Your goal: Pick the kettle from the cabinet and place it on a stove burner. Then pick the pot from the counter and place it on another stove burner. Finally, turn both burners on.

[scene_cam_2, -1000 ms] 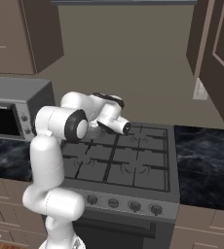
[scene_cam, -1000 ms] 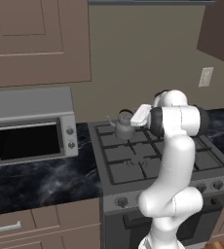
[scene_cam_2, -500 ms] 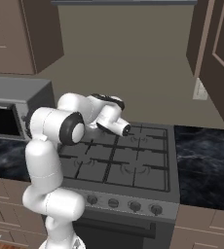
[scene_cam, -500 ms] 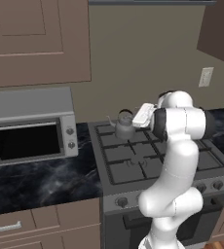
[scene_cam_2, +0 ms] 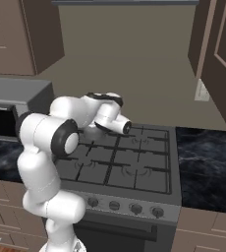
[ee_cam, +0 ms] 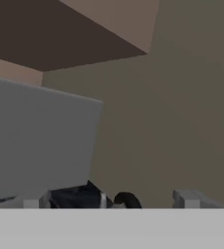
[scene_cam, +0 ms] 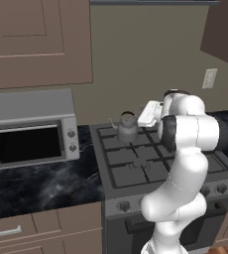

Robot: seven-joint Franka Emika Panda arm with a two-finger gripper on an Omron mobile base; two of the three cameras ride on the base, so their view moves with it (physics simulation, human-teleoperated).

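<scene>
The small grey metal kettle [scene_cam: 127, 127] sits on a back burner of the grey stove [scene_cam: 136, 166], just left of the open, empty claw [ee_cam: 109, 200], which has lifted slightly away. Next comes the pot.

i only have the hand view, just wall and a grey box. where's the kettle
Observer: The kettle stands on the stove's rear left burner, right of the microwave.
Operator: is the hand holding it
Observer: No, the hand hangs open just right of the kettle, apart from it.
Operator: any pot on the stove
Observer: No, the other burners are bare, and black counter lies right of the stove.
</scene>
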